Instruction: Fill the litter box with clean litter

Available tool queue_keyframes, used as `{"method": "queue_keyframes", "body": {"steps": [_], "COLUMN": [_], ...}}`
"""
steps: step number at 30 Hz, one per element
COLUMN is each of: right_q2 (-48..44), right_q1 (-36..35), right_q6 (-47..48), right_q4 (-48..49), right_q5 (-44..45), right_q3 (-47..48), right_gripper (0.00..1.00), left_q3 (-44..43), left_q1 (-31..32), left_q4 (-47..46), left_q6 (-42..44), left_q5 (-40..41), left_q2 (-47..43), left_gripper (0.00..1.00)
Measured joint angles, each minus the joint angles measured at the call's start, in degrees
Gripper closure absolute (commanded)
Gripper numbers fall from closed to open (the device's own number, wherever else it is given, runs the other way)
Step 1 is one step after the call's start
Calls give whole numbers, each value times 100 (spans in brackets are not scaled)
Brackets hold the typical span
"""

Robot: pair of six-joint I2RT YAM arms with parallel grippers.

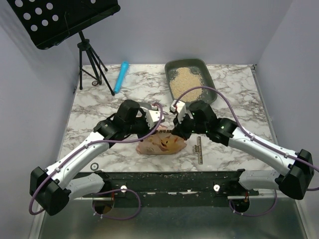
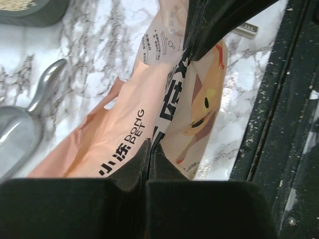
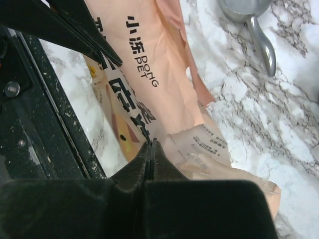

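Clean litter [image 1: 185, 82] lies in the litter box [image 1: 198, 63], behind the bag [image 1: 162, 144].

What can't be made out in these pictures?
Metal scoop: left wrist view, bowl cut off by the frame edge.
Litter box: left wrist view, only a corner shows.
Orange bag: top view, arms cover its mouth; wrist views, jaws hide whether they pinch it.

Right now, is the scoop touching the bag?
Apart. The right wrist view shows a strip of marble table between the scoop and the bag.
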State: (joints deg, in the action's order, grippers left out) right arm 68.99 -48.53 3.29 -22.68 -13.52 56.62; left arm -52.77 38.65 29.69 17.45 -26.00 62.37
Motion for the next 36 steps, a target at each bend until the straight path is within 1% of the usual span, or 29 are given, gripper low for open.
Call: {"method": "queue_keyframes", "body": {"steps": [5, 6, 7, 9, 11, 14, 19, 26, 31, 36], "right_q2": [341, 385, 420, 468, 461, 382, 214, 223, 382, 713], "right_q1": [39, 52, 55, 59, 70, 146, 308, 328, 328, 358], "right_q6": [109, 131, 168, 254, 378, 691, 1617, 3093, 3604, 3825], "right_q4": [214, 245, 251, 254, 317, 380, 339, -66, -579, -680], "right_q5": [-39, -74, -127, -210, -216, -170, -181, -673, -1014, -1217], "right_q3": [131, 131, 131, 131, 131, 138, 297, 610, 660, 658], "right_gripper": [100, 95, 78, 53, 44, 37, 35, 34, 35, 35], "left_q3": [61, 144, 286, 680, 1036, 1414, 1685, 1711, 1735, 1757], "left_q1": [-219, -234, -245, -240, -229, -214, -116, 11, 68, 98], "left_q4": [-90, -170, -295, -584, -780, -1176, -1528, -1622, -1635, -1644], "left_q6": [162, 162, 160, 129, 66, -116, -367, -531, -610, -638], "left_q5": [4, 9, 9, -7, -22, -4, 219, 490, 599, 632], "left_q2": [-90, -120, -192, -437, -682, -997, -1176, -1204, -1244, -1270], "left_gripper": [100, 100, 100, 100, 100, 100, 100, 100, 100, 100]}}
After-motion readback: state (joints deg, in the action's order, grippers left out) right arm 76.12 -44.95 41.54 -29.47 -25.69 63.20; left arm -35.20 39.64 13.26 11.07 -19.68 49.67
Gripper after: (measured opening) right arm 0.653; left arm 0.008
